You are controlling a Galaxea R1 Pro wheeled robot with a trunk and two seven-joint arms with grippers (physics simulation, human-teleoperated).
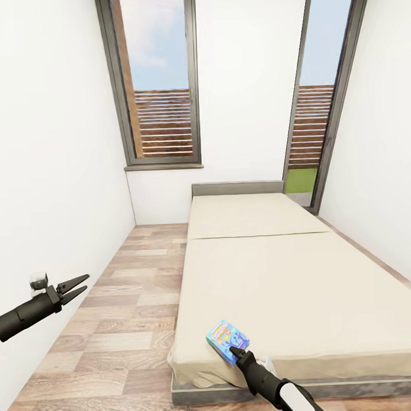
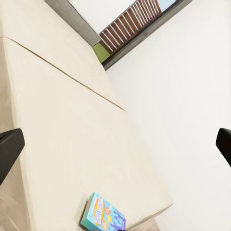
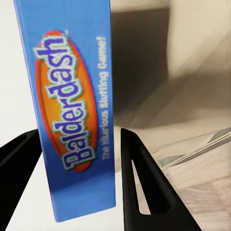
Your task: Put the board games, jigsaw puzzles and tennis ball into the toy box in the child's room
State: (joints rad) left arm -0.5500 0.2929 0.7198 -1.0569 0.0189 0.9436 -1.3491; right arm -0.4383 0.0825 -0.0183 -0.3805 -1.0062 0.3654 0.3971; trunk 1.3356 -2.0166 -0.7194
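Note:
A blue board game box (image 1: 227, 340), labelled Balderdash, is held tilted above the near left corner of the beige bed (image 1: 303, 285). My right gripper (image 1: 233, 349) holds it from below. In the right wrist view the box's narrow blue side (image 3: 77, 120) stands between the two black fingers (image 3: 139, 178), which press close on both sides. My left gripper (image 1: 86, 281) hangs open over the wooden floor, left of the bed and apart from the box. The left wrist view looks across the mattress to the same box (image 2: 102, 214). The table, toy box, puzzles and tennis ball are out of view.
The bed fills the right half of the narrow room, with its grey headboard (image 1: 237, 188) against the far wall. A strip of wooden floor (image 1: 132, 303) runs between the bed and the white left wall. Two tall windows (image 1: 160, 82) stand at the far end.

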